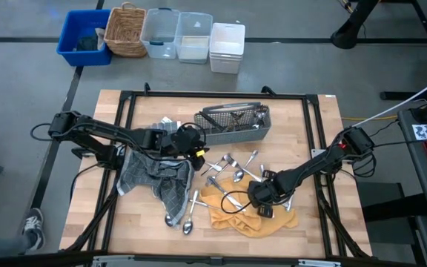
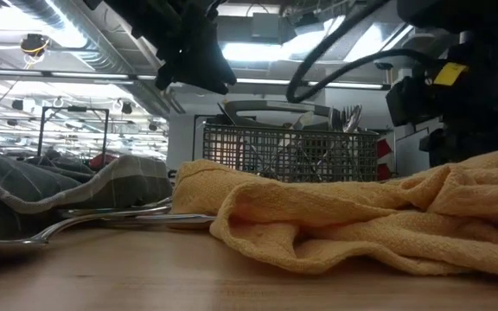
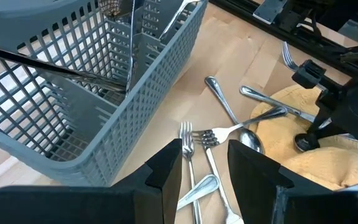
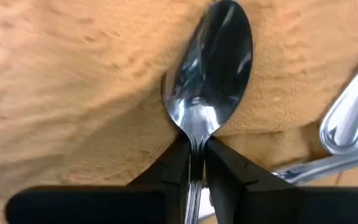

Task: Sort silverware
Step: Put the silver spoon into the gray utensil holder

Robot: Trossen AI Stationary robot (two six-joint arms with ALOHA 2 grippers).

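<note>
Silverware (image 1: 232,165) lies loose mid-table between a grey towel (image 1: 154,178) and a yellow cloth (image 1: 243,211). The left gripper (image 3: 205,163), fingers apart and empty, hovers by the caddy (image 1: 232,123). The right gripper (image 4: 196,155) pinches a spoon (image 4: 213,74) on the yellow cloth. No readable writing.

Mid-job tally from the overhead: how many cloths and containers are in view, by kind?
Grey cloth: 1
Yellow cloth: 1
Grey mesh caddy: 1
Blue bin: 1
Wicker basket: 1
Pale plastic tubs: 3
Total: 8
</note>
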